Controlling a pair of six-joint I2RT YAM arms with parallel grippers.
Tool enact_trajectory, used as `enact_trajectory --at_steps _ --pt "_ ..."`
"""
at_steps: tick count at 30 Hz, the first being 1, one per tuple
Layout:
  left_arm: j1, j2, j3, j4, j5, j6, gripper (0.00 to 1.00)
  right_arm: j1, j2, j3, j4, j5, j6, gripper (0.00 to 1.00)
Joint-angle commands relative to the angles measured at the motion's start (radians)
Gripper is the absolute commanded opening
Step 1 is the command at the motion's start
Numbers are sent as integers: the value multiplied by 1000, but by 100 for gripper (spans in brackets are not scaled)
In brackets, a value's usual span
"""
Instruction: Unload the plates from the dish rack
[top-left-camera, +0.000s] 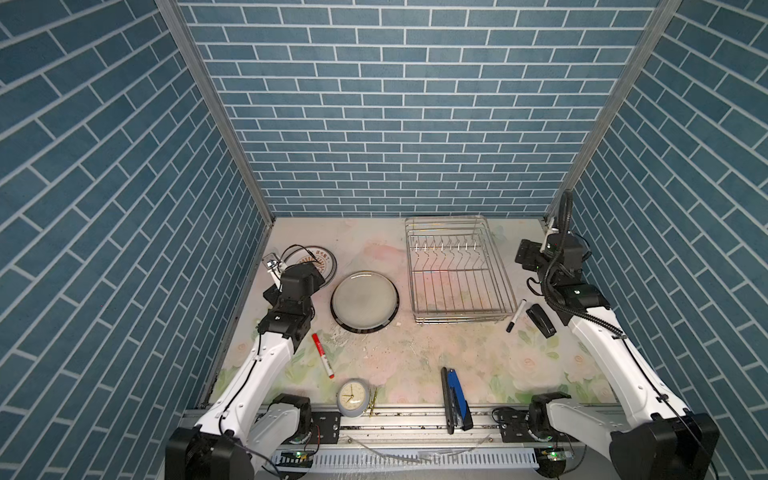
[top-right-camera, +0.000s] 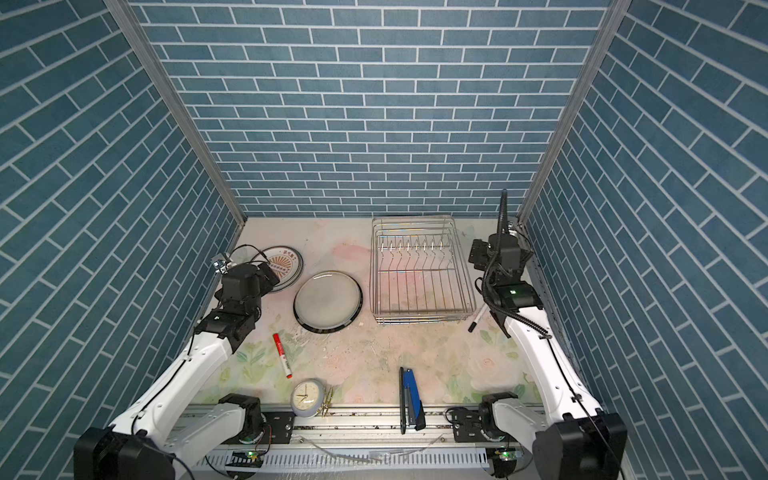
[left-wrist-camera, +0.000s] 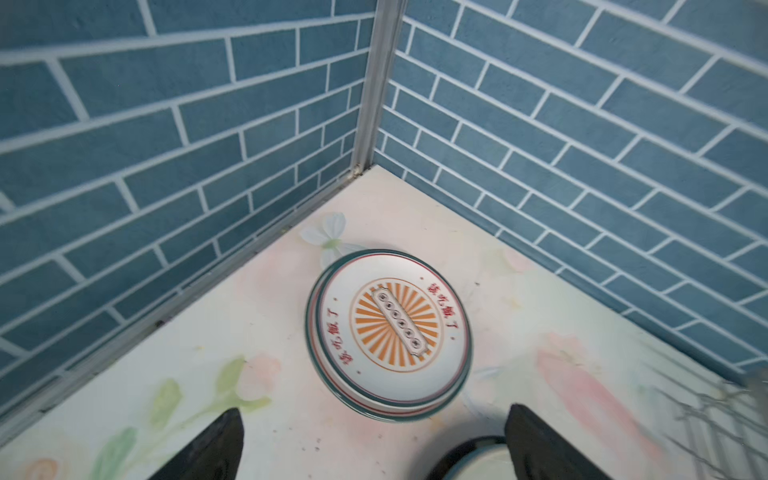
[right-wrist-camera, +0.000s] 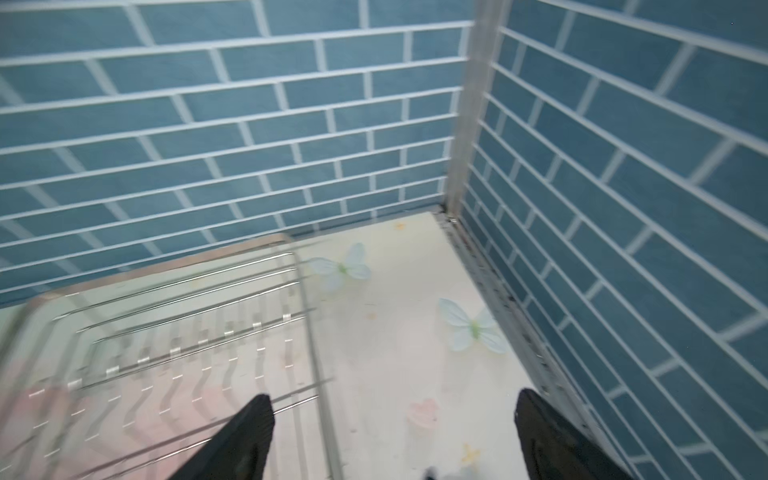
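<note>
The dish rack (top-left-camera: 461, 318) stands bare, right of centre in both top views. The printed plates (left-wrist-camera: 388, 328) lie stacked flat on the desk (top-left-camera: 415, 357) at middle left, a greyish plate (top-left-camera: 365, 301) just beside them. The left arm (top-left-camera: 291, 291), nearer, hangs by the stack, jaws wide apart and empty; the right arm (top-left-camera: 569, 266) stands right of the rack, jaws apart too: unloading looks done

Clear gap between plates (top-left-camera: 365, 301) and dish rack (top-left-camera: 465, 320)
</note>
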Motion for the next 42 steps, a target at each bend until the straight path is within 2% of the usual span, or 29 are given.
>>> enact_trajectory --at_steps 1,2,4,7,9,11,13,15,17,18,19,20,21,23,26,28,29,31,32,42 --pt "35 25 -55 63 -126 152 100 -96 36 -230 312 5 -72 82" --pt "49 26 -86 113 -108 161 100 -136 54 -274 376 -35 -73 81" --pt "75 51 -133 219 -60 193 100 -183 92 -290 392 -49 -32 80" --pt "88 105 -128 242 -77 229 100 -198 163 -298 437 -37 -84 81" --pt "91 146 -163 346 -66 270 100 -203 219 -340 520 -56 -113 81" --pt "91 203 -227 527 -12 330 100 -203 249 -320 486 -111 -113 82" --pt "89 219 -234 550 40 353 100 -201 245 -344 501 -155 -115 81" --pt "89 240 -235 582 42 380 100 -202 249 -397 587 -197 -96 80" --pt "89 299 -259 675 17 398 100 -198 312 -503 850 -247 -83 79" --pt "93 339 -297 803 36 414 100 -191 328 -514 902 -249 -93 80" --pt "101 386 -328 911 115 440 100 -187 324 -504 875 -259 -100 80" --pt "96 416 -335 960 139 474 100 -185 322 -512 886 -271 -108 81" --pt "91 406 -332 930 159 474 100 -183 323 -522 907 -278 -114 81" --pt "99 413 -351 983 164 469 100 -180 343 -529 930 -281 -116 82" --pt "111 413 -340 956 182 457 100 -178 452 -563 1109 -286 -123 82" --pt "112 409 -334 941 188 456 100 -175 428 -552 1043 -270 -119 82" --pt "112 415 -333 939 206 460 100 -174 450 -560 1100 -266 -120 84" --pt "112 446 -313 936 276 490 100 -174 440 -541 1043 -212 -97 86" --pt "109 496 -312 1002 290 512 100 -173 444 -540 1047 -212 -96 99" --pt "98 502 -322 1007 291 517 100 -172 443 -528 1021 -208 -98 99"
